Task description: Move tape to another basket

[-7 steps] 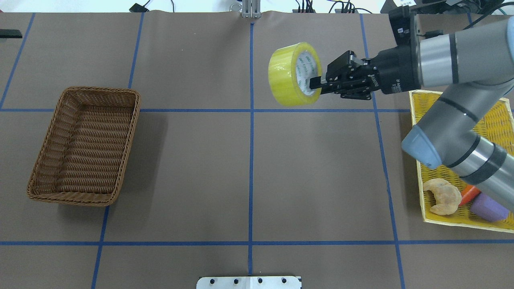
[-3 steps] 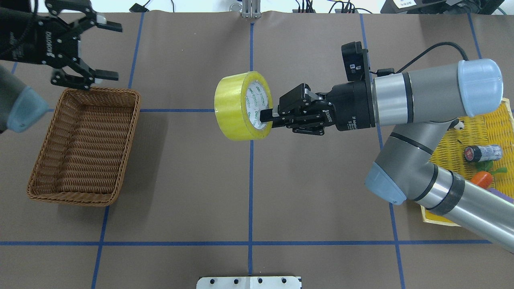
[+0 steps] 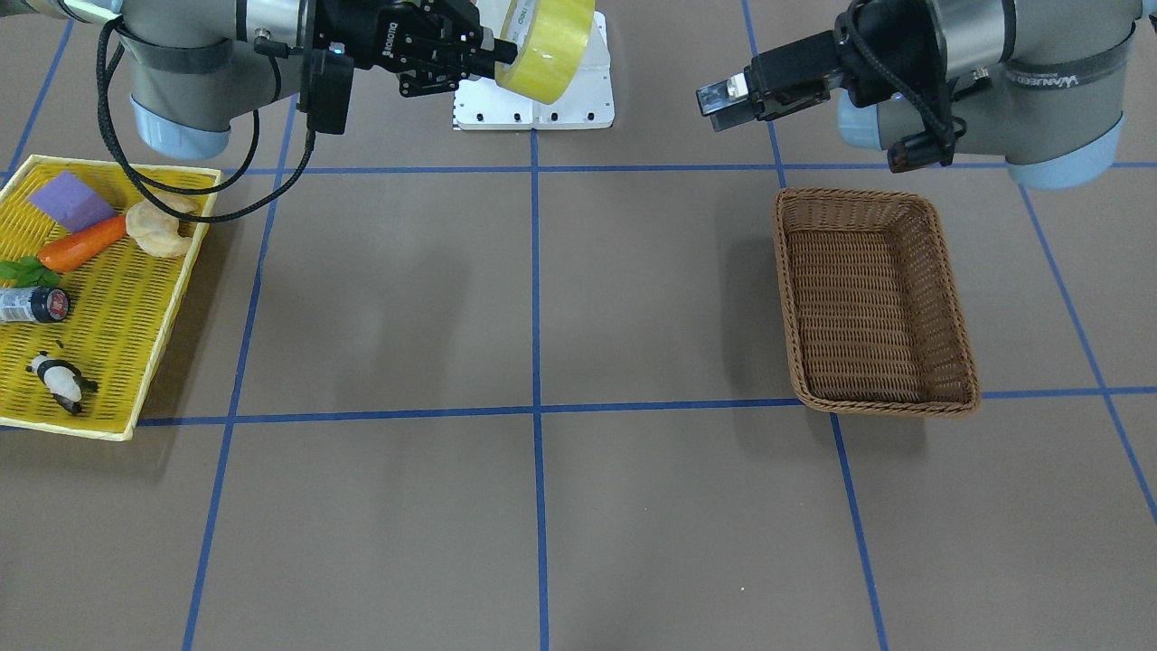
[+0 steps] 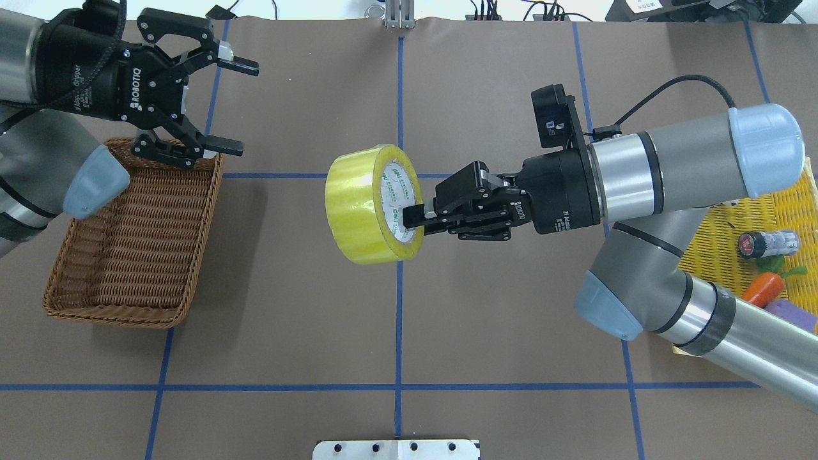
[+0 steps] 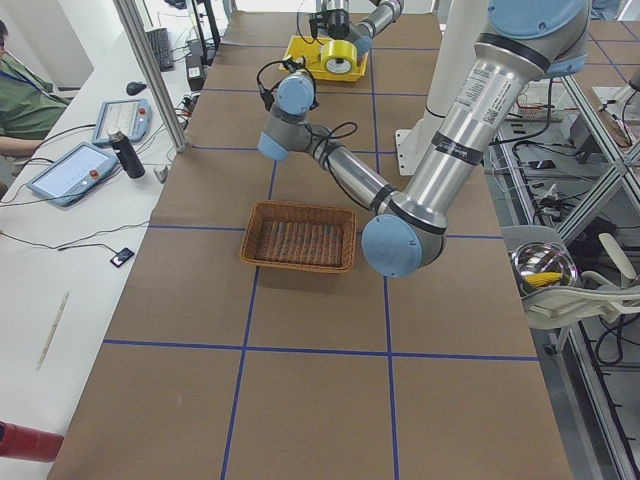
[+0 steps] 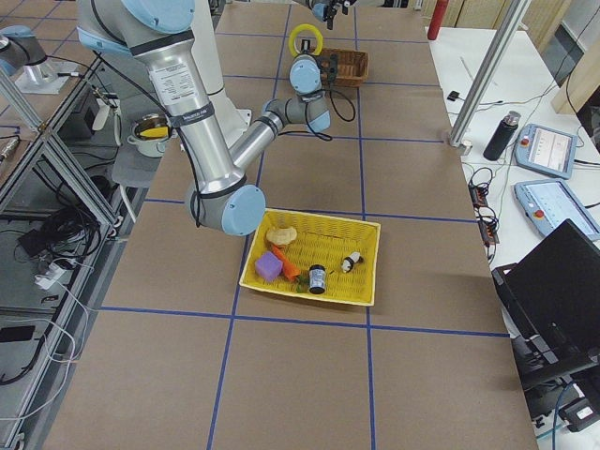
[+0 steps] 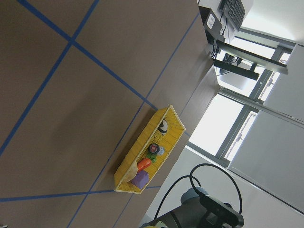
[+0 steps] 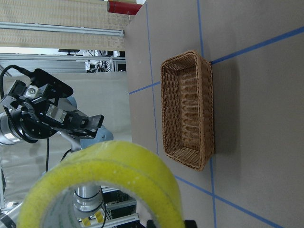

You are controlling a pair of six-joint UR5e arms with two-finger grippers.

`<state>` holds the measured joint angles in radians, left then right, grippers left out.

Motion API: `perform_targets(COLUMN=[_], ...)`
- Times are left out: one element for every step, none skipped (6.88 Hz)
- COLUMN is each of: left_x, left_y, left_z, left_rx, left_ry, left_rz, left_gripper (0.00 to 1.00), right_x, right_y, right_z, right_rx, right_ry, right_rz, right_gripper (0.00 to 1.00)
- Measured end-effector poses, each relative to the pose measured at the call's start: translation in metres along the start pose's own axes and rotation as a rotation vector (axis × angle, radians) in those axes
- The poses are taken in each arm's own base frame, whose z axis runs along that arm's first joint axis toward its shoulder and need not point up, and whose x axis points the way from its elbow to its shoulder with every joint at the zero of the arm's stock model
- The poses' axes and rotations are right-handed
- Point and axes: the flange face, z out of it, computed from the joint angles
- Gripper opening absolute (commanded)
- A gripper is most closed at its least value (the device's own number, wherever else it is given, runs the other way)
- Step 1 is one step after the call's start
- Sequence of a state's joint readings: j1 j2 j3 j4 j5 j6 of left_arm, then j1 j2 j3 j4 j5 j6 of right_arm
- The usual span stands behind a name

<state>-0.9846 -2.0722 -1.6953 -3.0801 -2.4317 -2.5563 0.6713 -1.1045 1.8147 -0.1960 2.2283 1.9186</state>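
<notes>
**Step in hand.** The carry is under way and the tape is not yet delivered.

- The left gripper (image 4: 233,107) hangs above the far corner of the basket (image 4: 137,249). Its fingers are spread wide, hold nothing, and point toward the middle of the table.
- The basket sits on the robot's left side of the table with nothing in it.
- The tape (image 4: 358,204) is off the table, in the air over the centre line and well apart from the basket. It is turned on edge with the printed core facing the right arm.
- The right gripper (image 4: 418,220) is clamped on the roll's wall, with one finger inside the core. The other finger is hidden behind the roll.
- The yellow tray (image 4: 716,236) lies at the far right.

**Next move, as judged.** This looks set for a hand-over. The roll has to be brought between the left fingers, which then close on it before the right gripper lets go. Otherwise the right arm must reach on across to the basket itself. I cannot tell which is intended.

**Count.**
- Tape rolls: one.
- Wicker baskets: one.
- Yellow trays: one.
- Grippers: two.
- Items in the tray: five.
  - purple block (image 3: 72,201)
  - carrot (image 3: 81,244)
  - bread piece (image 3: 158,228)
  - small jar (image 3: 32,305)
  - panda figure (image 3: 59,380)
</notes>
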Motion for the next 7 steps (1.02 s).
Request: perform_targets(left_x=[0.007, 0.012, 0.013, 0.009, 0.001, -0.008, -0.012], left_y=[0.009, 0.016, 0.020, 0.024, 0.028, 0.030, 0.033], left_z=[0.000, -0.004, -0.010, -0.013, -0.013, -0.013, -0.012], left_rx=[-0.026, -0.049, -0.073, -0.107, -0.143, -0.171, -0.190], left_ry=[0.036, 0.105, 0.187, 0.255, 0.313, 0.371, 0.408], left_rz=[0.009, 0.020, 0.020, 0.012, 0.006, 0.009, 0.013], left_gripper=[0.98, 0.98, 0.98, 0.98, 0.98, 0.98, 0.98], right_x=[-0.004, -0.008, -0.012, -0.015, -0.017, -0.019, -0.022], right_y=[0.004, 0.008, 0.009, 0.010, 0.010, 0.011, 0.011], right_z=[-0.001, -0.002, -0.001, -0.001, 0.000, 0.000, 0.001], right_rx=[-0.012, -0.018, -0.021, -0.023, -0.023, -0.023, -0.023], right_ry=[-0.012, -0.022, -0.029, -0.036, -0.040, -0.044, -0.050], right_rz=[-0.010, -0.019, -0.026, -0.032, -0.036, -0.039, -0.043], right_gripper=[0.00, 0.00, 0.00, 0.00, 0.00, 0.00, 0.00])
